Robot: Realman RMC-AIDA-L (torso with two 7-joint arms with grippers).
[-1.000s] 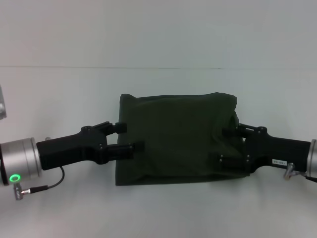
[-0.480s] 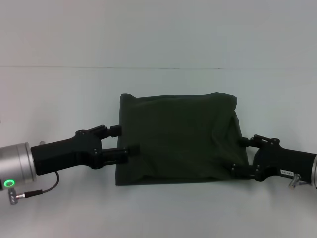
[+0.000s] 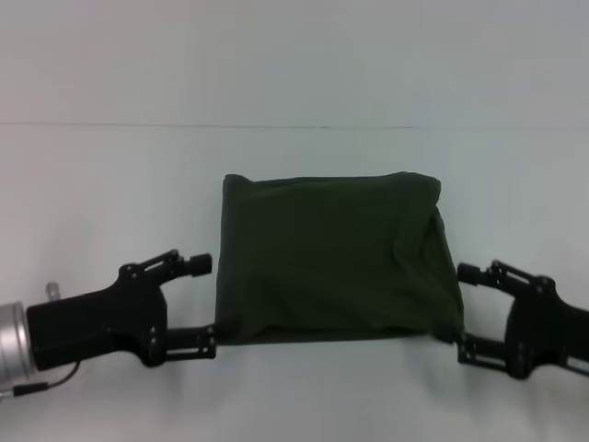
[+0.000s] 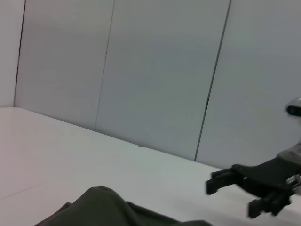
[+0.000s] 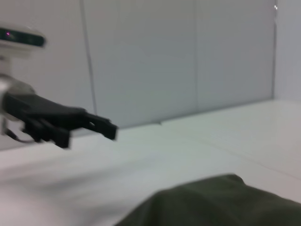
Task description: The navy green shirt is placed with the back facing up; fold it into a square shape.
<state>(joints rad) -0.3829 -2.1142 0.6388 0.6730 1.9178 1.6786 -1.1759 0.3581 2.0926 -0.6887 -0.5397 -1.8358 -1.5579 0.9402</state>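
Note:
The navy green shirt (image 3: pixel 336 258) lies folded into a near-square block on the white table, plain side up. Its edge also shows low in the left wrist view (image 4: pixel 108 209) and the right wrist view (image 5: pixel 221 202). My left gripper (image 3: pixel 204 304) hangs open just off the shirt's left lower edge, holding nothing. On the other side, my right gripper (image 3: pixel 465 308) is open too, beside the shirt's right lower corner and clear of the cloth. Each wrist view shows the other arm's gripper farther off: the right one (image 4: pixel 233 186) and the left one (image 5: pixel 101 127).
A white table (image 3: pixel 110 184) spreads around the shirt, with a pale panelled wall (image 4: pixel 155 70) behind it. A cable trails from my left wrist (image 3: pixel 37 387) at the lower left.
Both grippers have let go of the shirt and drawn back outward and toward me, off the cloth. The shirt stays folded in place.

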